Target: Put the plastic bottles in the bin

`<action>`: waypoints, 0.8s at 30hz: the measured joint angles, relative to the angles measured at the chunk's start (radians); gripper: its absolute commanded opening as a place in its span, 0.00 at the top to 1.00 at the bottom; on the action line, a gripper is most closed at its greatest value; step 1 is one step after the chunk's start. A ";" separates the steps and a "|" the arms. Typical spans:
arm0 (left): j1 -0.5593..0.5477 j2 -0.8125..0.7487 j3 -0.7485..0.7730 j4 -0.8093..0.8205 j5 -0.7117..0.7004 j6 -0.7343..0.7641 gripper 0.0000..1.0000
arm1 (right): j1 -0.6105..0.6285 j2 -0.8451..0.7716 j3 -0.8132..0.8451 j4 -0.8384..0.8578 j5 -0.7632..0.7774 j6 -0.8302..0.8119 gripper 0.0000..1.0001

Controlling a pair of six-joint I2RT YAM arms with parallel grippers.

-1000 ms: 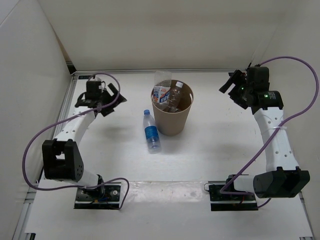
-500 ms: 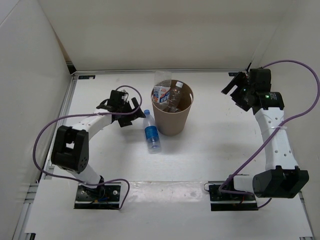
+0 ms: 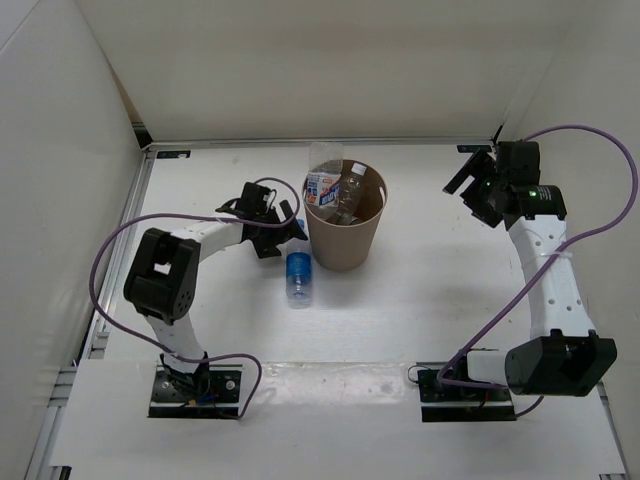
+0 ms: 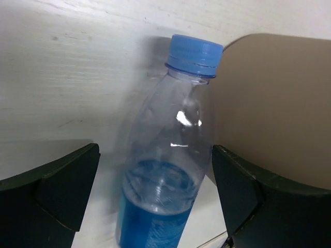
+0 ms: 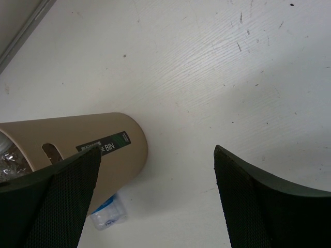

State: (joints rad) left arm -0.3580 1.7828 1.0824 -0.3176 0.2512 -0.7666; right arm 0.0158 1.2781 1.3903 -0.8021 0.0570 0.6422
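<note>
The left gripper is spread wide, its fingers on either side of the blue-labelled bottle without touching it. That bottle rests on the table, just beside the bin. Inside the bin are a white-and-blue-labelled bottle and a clear bottle. The right gripper hangs spread and empty, well apart.

Blue-label bottle, blue cap, just beside upright tan bin w/ other bottles inside.
</note>
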 measured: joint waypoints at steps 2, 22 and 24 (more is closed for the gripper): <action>-0.009 0.023 0.002 0.006 0.004 -0.002 0.00 | -0.001 0.000 0.000 -0.008 0.005 -0.003 0.10; 0.079 0.000 0.001 0.016 0.035 0.143 0.54 | -0.047 0.111 0.002 0.004 -0.067 0.046 0.10; 0.132 -0.043 -0.011 0.008 0.018 0.175 0.53 | -0.060 0.121 0.002 0.014 -0.089 0.063 0.10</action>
State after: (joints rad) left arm -0.2264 1.7401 1.0710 -0.3099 0.2687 -0.5911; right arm -0.0444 1.3991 1.3926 -0.7876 -0.0319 0.7055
